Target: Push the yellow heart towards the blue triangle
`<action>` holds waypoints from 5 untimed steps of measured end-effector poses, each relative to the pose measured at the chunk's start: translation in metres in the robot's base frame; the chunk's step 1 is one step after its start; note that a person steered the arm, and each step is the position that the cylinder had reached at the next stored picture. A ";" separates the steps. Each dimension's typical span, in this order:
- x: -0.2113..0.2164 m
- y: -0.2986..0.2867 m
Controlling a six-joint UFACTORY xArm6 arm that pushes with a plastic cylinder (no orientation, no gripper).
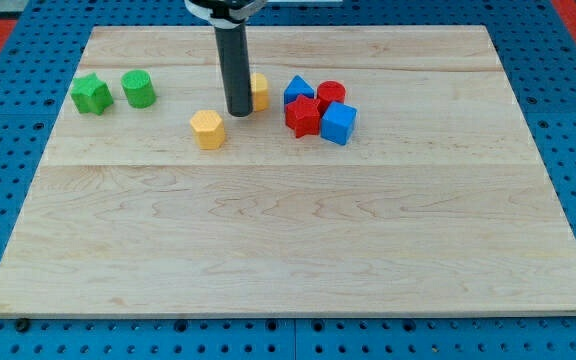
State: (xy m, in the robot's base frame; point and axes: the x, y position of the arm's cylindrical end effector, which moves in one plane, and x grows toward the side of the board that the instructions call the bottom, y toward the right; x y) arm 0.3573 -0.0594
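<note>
Noting at the view's left a green star [90, 95] and a green cylinder [138, 89], just beside each other on the counter [288, 230] and well apart from the work. Passing a yellow hexagon [208, 129], lying near my tip [239, 112] on its lower left and risking a nudge on any backward sweep. Resting my tip just left of the yellow heart [259, 91], half hidden behind the rod, so contact being impossible to tell. Carrying no grasping tool, so neither clenching nor releasing anything. Finding the blue triangle [298, 90] near the heart's right, with a small gap between. Judging an off-centre push as likely spinning the heart upward or downward past the triangle; judging an over-long push as likely ramming the packed red star [303, 116], red cylinder [331, 94] and blue cube [338, 123] and scattering them. Seeing no containers anywhere.
</note>
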 end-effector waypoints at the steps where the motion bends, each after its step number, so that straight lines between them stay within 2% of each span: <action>1: 0.000 -0.048; 3: -0.038 -0.064; 4: -0.048 -0.056; 5: -0.042 -0.023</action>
